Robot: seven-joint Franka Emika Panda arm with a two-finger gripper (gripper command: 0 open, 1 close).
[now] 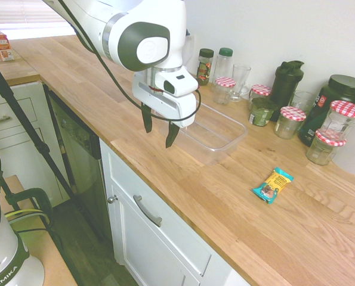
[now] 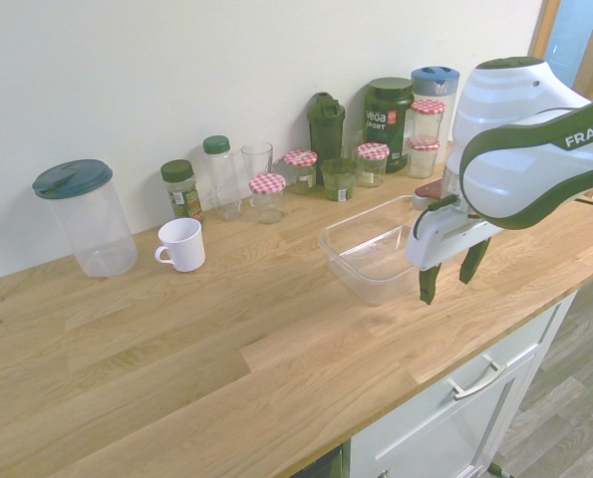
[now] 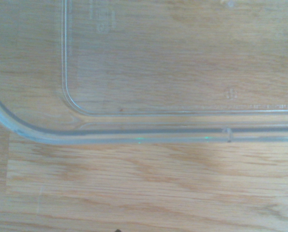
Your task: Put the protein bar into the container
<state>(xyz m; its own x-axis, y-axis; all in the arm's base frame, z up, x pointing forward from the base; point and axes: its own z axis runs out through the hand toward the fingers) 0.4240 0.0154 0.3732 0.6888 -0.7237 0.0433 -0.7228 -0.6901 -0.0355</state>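
Observation:
The protein bar (image 1: pixel 272 185), yellow with teal ends, lies flat on the wooden counter to the right of the container and is hidden behind the arm in the second exterior view. The container (image 1: pixel 220 143) (image 2: pixel 348 259) is a clear shallow tub with nothing in it; its rounded rim (image 3: pixel 134 135) fills the wrist view. My gripper (image 1: pixel 159 127) (image 2: pixel 447 279) hangs above the counter by the tub's front edge, open and holding nothing, well away from the bar.
Glass jars with red-checked lids (image 1: pixel 342 119), a dark shaker bottle (image 1: pixel 286 80), a black tub (image 2: pixel 388 110) and spice bottles (image 1: pixel 205 65) line the wall behind the container. A white mug (image 2: pixel 183 244) and a clear pitcher (image 2: pixel 84 219) stand further along. The counter's front edge (image 1: pixel 165 179) runs close by.

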